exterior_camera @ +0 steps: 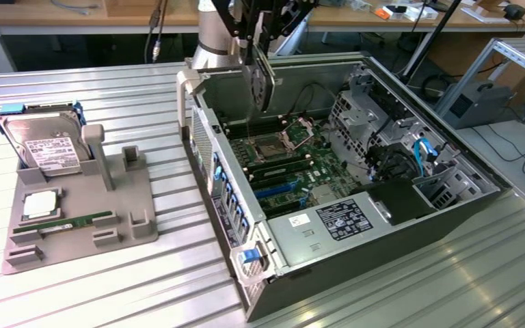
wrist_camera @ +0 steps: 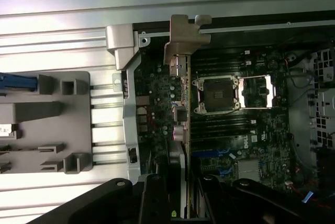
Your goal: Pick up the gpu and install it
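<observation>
The gpu [exterior_camera: 262, 76], a thin dark card, hangs upright from my gripper [exterior_camera: 260, 34], which is shut on its top edge. It hovers above the open computer case [exterior_camera: 244, 263], over the back part of the motherboard [exterior_camera: 286, 160] near the case's rear wall. In the wrist view the gpu [wrist_camera: 179, 124] appears edge-on, its silver bracket [wrist_camera: 181, 38] reaching to the case's rear edge, and the gripper [wrist_camera: 178, 200] clamps it from both sides. The CPU socket [wrist_camera: 217, 94] lies beside the card's line.
A grey parts holder [exterior_camera: 121, 212] sits on the ribbed metal table at the exterior view's left, carrying a silver hard drive [exterior_camera: 48, 147], a processor [exterior_camera: 42, 205] and a green memory stick [exterior_camera: 76, 224]. Drive cages and cables [exterior_camera: 409, 154] fill the case's right end.
</observation>
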Action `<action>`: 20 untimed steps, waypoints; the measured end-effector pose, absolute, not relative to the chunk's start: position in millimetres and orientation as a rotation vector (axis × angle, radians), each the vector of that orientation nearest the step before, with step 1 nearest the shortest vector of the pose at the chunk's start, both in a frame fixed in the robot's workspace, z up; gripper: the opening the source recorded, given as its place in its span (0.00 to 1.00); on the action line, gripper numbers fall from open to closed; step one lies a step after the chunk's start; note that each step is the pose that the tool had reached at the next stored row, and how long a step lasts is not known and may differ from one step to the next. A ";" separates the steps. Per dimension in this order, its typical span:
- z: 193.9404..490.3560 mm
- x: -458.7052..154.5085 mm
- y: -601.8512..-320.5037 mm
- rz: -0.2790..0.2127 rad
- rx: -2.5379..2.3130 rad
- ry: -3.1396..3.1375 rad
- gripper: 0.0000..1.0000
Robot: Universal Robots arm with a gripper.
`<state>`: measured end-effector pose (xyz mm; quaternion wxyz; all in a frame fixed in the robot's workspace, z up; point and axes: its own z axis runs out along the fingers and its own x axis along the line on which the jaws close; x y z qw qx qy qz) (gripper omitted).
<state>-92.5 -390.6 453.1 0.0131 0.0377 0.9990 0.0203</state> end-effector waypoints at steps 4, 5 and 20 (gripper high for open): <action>453.1 -81.4 -390.6 0.063 0.117 3.112 0.27; 453.1 -78.9 -390.6 0.063 0.117 3.112 0.27; 453.1 -34.4 -390.6 0.063 0.117 3.112 0.27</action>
